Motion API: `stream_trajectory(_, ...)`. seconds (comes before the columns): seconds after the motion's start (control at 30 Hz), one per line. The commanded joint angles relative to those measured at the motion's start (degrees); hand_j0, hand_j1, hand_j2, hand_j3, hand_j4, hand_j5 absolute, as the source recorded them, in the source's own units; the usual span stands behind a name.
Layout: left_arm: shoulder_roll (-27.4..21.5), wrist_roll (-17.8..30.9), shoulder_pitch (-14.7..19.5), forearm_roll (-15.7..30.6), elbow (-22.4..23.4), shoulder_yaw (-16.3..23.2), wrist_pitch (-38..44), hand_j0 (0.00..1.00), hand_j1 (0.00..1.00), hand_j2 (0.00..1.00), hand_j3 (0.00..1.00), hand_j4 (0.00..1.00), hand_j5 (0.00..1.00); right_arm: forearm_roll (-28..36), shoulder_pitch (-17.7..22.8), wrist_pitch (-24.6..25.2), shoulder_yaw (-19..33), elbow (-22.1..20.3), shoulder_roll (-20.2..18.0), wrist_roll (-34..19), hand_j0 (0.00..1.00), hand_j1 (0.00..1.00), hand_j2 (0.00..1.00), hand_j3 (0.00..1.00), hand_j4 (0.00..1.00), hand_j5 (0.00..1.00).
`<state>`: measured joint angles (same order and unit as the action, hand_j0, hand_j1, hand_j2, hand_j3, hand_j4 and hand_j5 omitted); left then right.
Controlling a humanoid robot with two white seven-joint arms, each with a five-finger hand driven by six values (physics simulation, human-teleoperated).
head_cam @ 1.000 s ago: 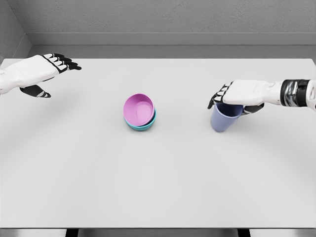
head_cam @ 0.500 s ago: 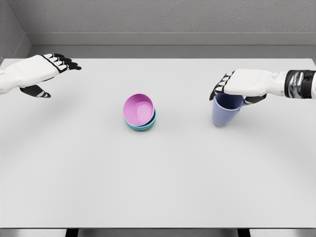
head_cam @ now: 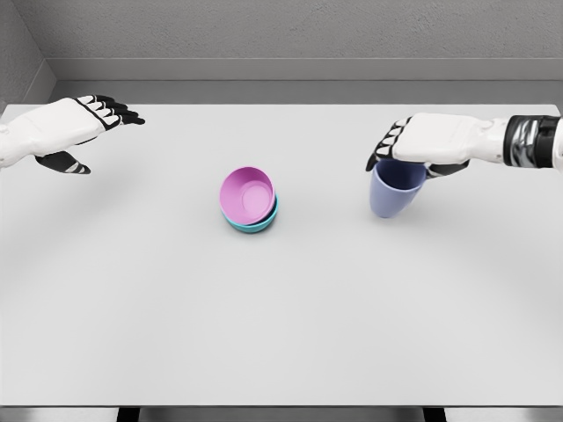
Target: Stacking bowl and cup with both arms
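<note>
A pink bowl [head_cam: 247, 195] sits nested in a teal bowl [head_cam: 260, 223] near the middle of the white table [head_cam: 281, 316]. To the right, a periwinkle-blue cup [head_cam: 392, 189] hangs tilted just above the table, held by its rim. My right hand [head_cam: 413, 151] is shut on that rim from above, its arm coming in from the right edge. My left hand [head_cam: 84, 132] hovers over the table's far left with fingers stretched out, open and holding nothing.
A grey wall runs behind the table's far edge [head_cam: 281, 92]. The table's near edge lies along the bottom of the view.
The right hand has lifted the blue cup off the table and carried it slightly left and away, tilting it. The left hand and the bowls have stayed put.
</note>
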<state>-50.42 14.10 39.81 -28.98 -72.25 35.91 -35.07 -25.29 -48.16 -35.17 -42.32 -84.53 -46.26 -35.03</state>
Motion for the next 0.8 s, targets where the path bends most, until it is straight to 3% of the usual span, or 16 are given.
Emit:
stream_trajectory(0.0, -0.1, 0.0, 0.0, 0.3, 0.0, -0.1, 0.1, 1.00, 1.00, 1.00, 1.00, 1.00, 1.00, 0.4, 0.0, 0.2, 0.0, -1.6, 0.0, 0.0, 0.72, 0.72, 0.72, 0.72, 0.72, 0.72)
stream_trajectory(0.13, -0.3, 0.0, 0.0, 0.3, 0.0, -0.1, 0.1, 1.00, 1.00, 1.00, 1.00, 1.00, 1.00, 0.5, 0.1, 0.2, 2.4, -3.8, 0.5, 0.0, 0.72, 0.72, 0.72, 0.72, 0.72, 0.72)
stream_trajectory(0.53, -0.5, 0.0, 0.0, 0.4, 0.0, -0.1, 0.1, 1.00, 1.00, 1.00, 1.00, 1.00, 1.00, 0.5, -0.1, 0.2, 2.5, -5.9, 3.0, 0.0, 0.73, 0.73, 0.73, 0.73, 0.73, 0.73)
stream_trajectory(0.77, -0.5, 0.0, 0.0, 0.4, 0.1, -0.1, 0.1, 1.00, 1.00, 1.00, 1.00, 1.00, 1.00, 0.5, -0.5, 0.2, 2.6, -9.9, 3.8, 0.0, 0.73, 0.73, 0.73, 0.73, 0.73, 0.73)
